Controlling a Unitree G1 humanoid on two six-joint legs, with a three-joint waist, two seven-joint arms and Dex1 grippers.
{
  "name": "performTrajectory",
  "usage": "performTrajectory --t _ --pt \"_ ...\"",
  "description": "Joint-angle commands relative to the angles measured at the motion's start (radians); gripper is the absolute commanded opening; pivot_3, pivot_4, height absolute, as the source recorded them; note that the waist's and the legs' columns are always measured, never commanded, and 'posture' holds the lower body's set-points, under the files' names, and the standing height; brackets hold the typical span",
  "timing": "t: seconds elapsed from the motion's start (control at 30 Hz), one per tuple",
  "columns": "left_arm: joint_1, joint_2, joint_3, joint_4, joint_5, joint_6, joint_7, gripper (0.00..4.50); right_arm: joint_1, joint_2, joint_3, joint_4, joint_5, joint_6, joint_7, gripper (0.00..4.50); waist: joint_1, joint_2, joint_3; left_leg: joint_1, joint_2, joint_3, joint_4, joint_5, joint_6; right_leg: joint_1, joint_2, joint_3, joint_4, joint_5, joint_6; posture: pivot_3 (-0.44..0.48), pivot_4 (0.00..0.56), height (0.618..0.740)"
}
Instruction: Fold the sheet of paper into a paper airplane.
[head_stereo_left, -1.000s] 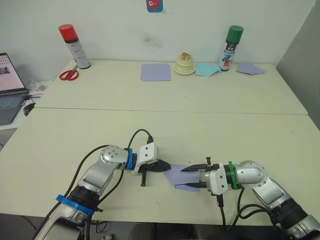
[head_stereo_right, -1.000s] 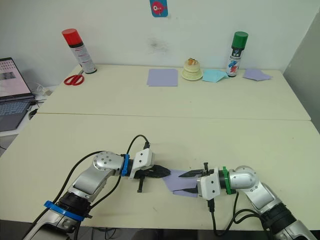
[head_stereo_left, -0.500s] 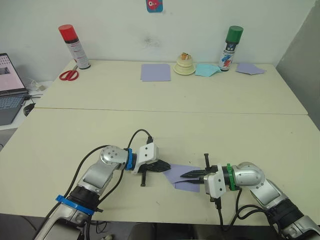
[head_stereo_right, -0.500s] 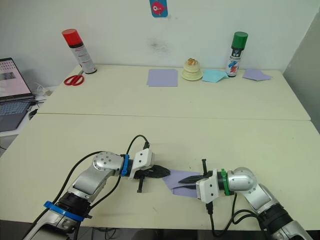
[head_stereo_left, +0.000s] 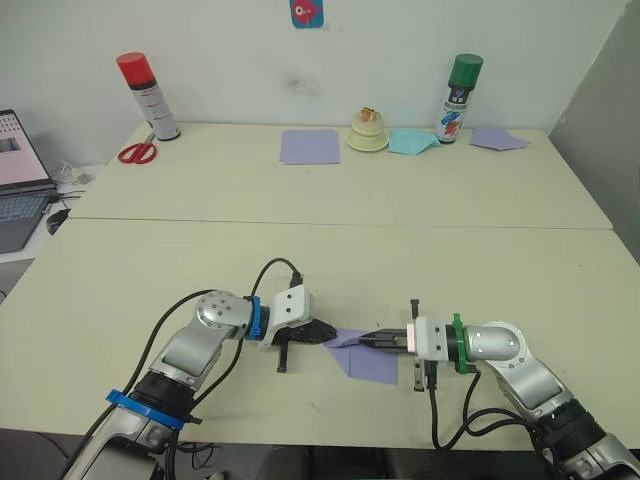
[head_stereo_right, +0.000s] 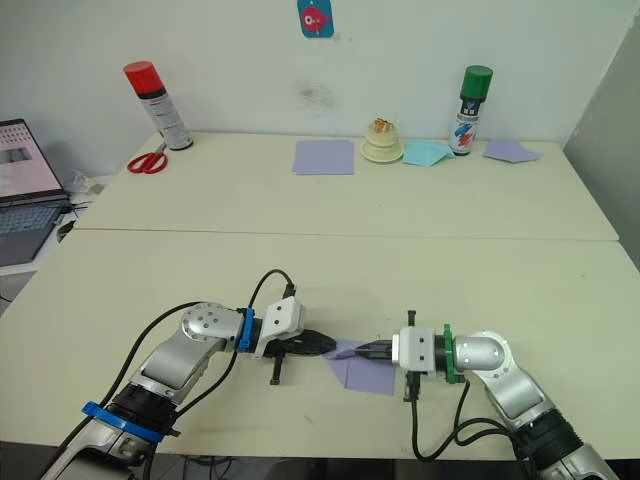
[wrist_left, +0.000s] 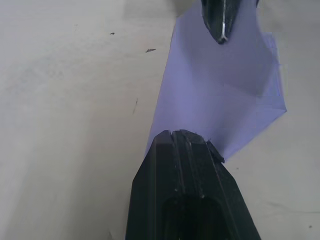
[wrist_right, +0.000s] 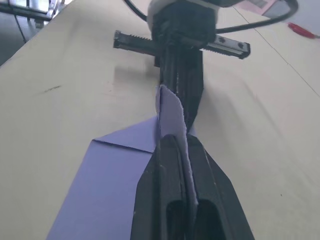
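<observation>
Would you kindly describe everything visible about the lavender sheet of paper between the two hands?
The sheet of paper is thin, plain, pale purple and partly folded, with slanted creases and a pointed corner. Most of it lies flat on the near table. The left hand is shut on its left edge, and the right hand pinches an upright flap of it.

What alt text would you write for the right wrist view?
The right gripper is shut on an upright fold of the lavender sheet of paper, which lies on a cream table. The left gripper faces it, touching the same fold.
</observation>
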Motion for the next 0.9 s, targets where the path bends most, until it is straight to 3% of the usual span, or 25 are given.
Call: performTrajectory --t 0.03,0.4,0.6,0.9 --pt "0.046 0.041 -0.03 0.088 0.068 0.026 0.004 0.0 -0.004 0.01 -0.045 -0.078 0.06 0.195 -0.036 0.02 0.0 0.0 -0.001 0.0 0.0 0.0 0.0 0.0 0.0 0.0 0.0 0.0 0.0 0.0 0.0 0.0 0.15 0.74" --pt "0.046 0.042 -0.029 0.096 0.069 0.021 0.01 0.0 -0.026 0.034 -0.085 -0.153 0.099 0.57 -0.11 0.02 0.0 0.0 -0.003 0.0 0.0 0.0 0.0 0.0 0.0 0.0 0.0 0.0 0.0 0.0 0.0 0.0 0.15 0.74" --pt "0.048 0.042 -0.028 0.094 0.069 0.027 0.015 0.0 0.009 -0.003 -0.092 -0.19 0.134 0.594 -0.046 0.02 0.0 0.0 -0.003 0.0 0.0 0.0 0.0 0.0 0.0 0.0 0.0 -0.001 0.0 0.0 0.0 0.0 0.15 0.74" --pt "0.05 0.038 -0.03 0.097 0.073 0.023 0.019 0.0 0.002 0.014 -0.1 -0.178 0.119 0.739 -0.144 0.02 0.001 0.0 -0.004 0.0 0.0 0.0 -0.001 0.0 0.0 0.001 0.0 -0.001 -0.001 0.0 0.0 0.0 0.15 0.74"
